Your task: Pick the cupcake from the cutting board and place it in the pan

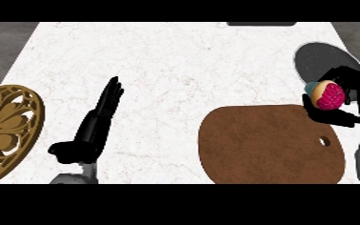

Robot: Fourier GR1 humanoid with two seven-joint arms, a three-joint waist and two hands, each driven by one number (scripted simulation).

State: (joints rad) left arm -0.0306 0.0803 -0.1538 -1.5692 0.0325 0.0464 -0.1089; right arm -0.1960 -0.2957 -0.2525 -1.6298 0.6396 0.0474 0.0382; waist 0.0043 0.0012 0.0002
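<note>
Right hand (342, 91) curls round the cupcake (327, 95), lifted off the cutting board (271, 145) and held at the counter's right edge, just short of the pan (316, 57). Setting it inside remains. Left hand (98, 119) rests open.

Counts: 1 cupcake (327, 95) at 3 o'clock. 1 pan (316, 57) at 2 o'clock. 1 cutting board (271, 145) at 5 o'clock. 1 ornate gold trivet (15, 124) at 9 o'clock. 2 robot hands: left robot hand (95, 124) at 8 o'clock, right robot hand (341, 117) at 3 o'clock. 1 bench (183, 62).
</note>
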